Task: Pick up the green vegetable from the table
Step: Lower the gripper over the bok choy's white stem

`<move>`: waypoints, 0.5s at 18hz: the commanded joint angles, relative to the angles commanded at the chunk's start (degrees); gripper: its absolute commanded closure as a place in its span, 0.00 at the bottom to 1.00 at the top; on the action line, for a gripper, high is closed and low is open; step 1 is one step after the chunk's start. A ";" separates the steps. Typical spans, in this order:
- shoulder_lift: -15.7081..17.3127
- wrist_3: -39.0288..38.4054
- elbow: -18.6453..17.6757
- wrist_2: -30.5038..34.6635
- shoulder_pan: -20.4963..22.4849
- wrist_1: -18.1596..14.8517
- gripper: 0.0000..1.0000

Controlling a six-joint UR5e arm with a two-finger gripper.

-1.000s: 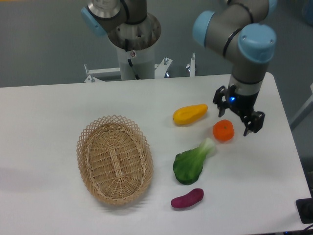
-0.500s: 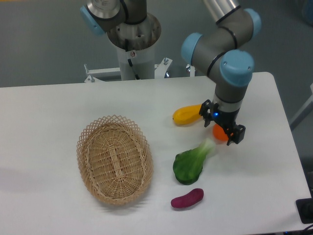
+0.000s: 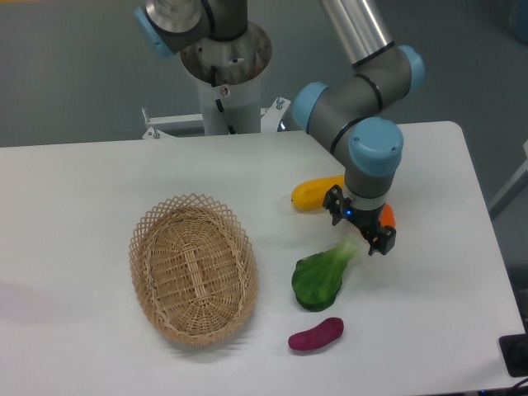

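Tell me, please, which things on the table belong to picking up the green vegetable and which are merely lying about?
Belong to the job:
green vegetable
gripper, above its stalk
table

Lying about:
wicker basket
yellow fruit
orange
purple sweet potato

Basket (image 3: 194,269) left of vegetable (image 3: 318,278) on table (image 3: 82,190)

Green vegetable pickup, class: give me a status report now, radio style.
Tool open, above the stalk end, nothing held. Green vegetable flat on the table, not yet gripped. Orange and yellow fruit close beside the tool.
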 joint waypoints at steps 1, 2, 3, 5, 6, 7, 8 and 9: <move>-0.09 0.00 -0.26 0.00 0.00 0.35 0.00; -0.26 0.00 -0.70 0.00 0.00 1.14 0.00; -0.35 0.09 -1.23 0.00 0.00 2.01 0.00; -0.79 0.00 -1.76 0.00 -0.09 3.07 0.00; -0.97 0.00 -1.67 0.00 -0.61 3.25 0.00; -1.23 0.00 -1.76 0.00 -0.70 3.34 0.00; -1.32 0.00 -1.76 0.00 -0.70 3.43 0.00; -1.41 0.00 -1.85 0.09 -0.70 3.43 0.00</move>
